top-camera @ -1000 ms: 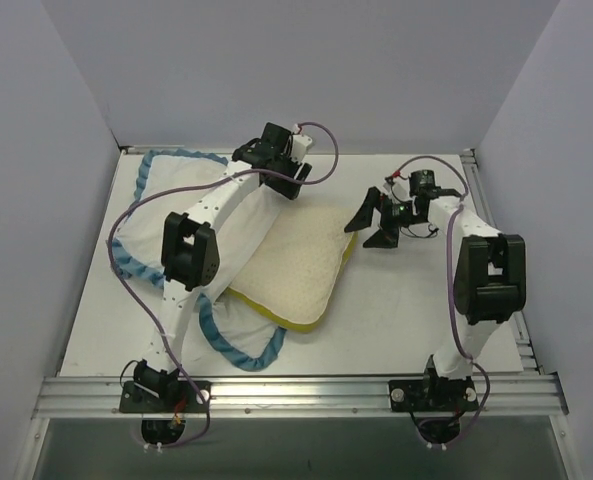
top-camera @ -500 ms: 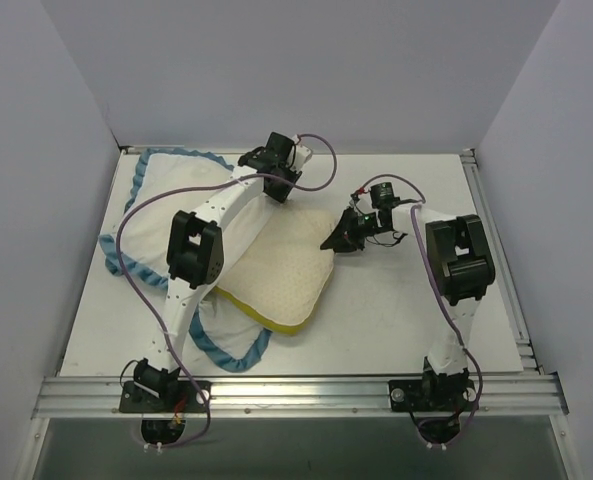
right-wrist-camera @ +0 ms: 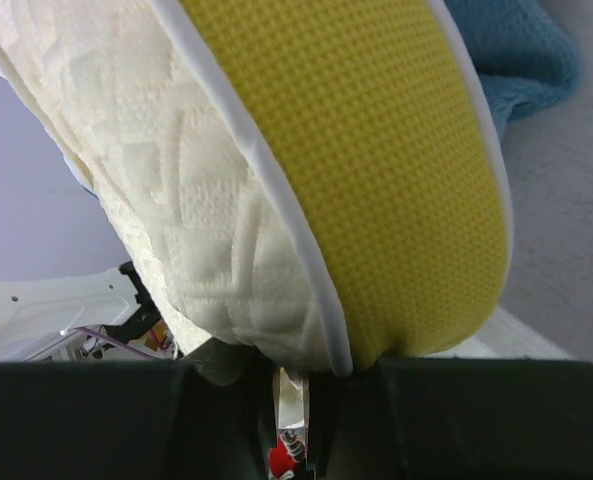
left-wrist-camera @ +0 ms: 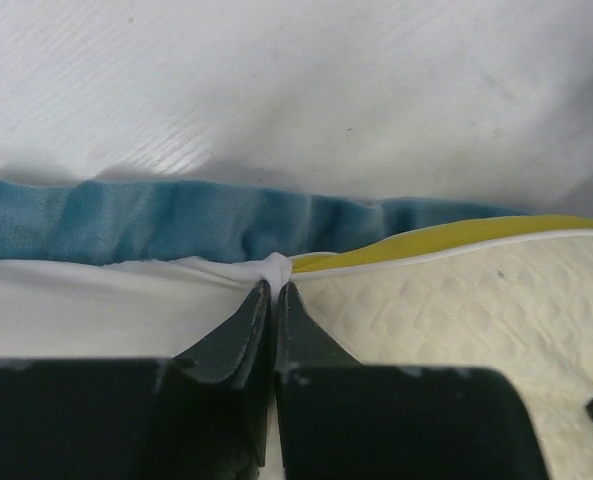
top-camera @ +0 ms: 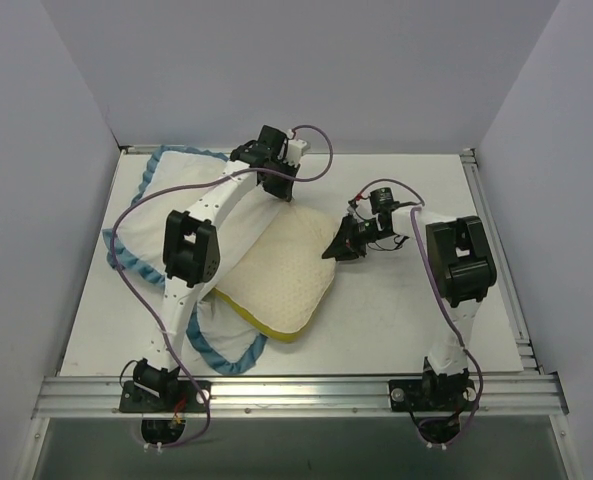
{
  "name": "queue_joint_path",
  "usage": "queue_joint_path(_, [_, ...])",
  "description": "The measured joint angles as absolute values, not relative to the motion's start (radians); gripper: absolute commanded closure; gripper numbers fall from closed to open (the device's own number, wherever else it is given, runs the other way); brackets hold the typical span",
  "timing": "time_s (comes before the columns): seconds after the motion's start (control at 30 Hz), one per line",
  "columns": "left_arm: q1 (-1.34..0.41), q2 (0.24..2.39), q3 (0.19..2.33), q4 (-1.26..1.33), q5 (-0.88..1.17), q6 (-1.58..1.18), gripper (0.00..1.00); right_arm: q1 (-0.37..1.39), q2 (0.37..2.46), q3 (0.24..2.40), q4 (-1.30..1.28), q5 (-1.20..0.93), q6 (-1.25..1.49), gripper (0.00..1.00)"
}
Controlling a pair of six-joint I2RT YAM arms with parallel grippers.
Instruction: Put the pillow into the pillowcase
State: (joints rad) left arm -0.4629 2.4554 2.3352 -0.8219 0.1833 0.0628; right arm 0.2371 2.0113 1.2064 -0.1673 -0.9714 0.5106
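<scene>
Top view: pillow point(top-camera: 276, 275) lying mid-table point(top-camera: 406, 320), its left side overlapping pillowcase point(top-camera: 191, 195). Left gripper point(top-camera: 276, 188) at pillowcase's far edge, right gripper point(top-camera: 338, 248) at pillow's right corner.

Left wrist: left gripper point(left-wrist-camera: 274, 292) nearly closed, pinching white pillowcase point(left-wrist-camera: 96, 300) fabric; pillow point(left-wrist-camera: 456, 300) just beside.

Right wrist: right gripper point(right-wrist-camera: 281, 375) clamped on pillow point(right-wrist-camera: 176, 200) corner.

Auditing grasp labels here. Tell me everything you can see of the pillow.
The pillow is a cream rectangular cushion with a quilted, dimpled face, white piping and a yellow mesh-like side band. It lies diagonally, its left part on the pillowcase; whether any of it is inside is unclear. Its right corner is raised and looks pinched in the right gripper. The left gripper pinches white pillowcase fabric right beside the pillow's far edge, not the pillow itself.
</scene>
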Motion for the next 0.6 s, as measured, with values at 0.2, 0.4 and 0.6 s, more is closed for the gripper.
queue_joint_path(0.2, [-0.460, 2.444, 2.365, -0.828, 0.316, -0.020, 1.00, 0.249, 2.011, 1.231, -0.224, -0.973, 0.500, 1.00])
queue_joint_path(0.4, [-0.463, 2.437, 2.363, -0.823, 0.379, -0.073, 0.83, 0.251, 2.000, 1.240, -0.264, -0.974, 0.496, 1.00])
queue_joint_path(0.6, [-0.468, 2.433, 2.356, -0.808, 0.404, -0.109, 1.00, 0.273, 1.938, 1.204, -0.266, -0.970, 0.476, 1.00])
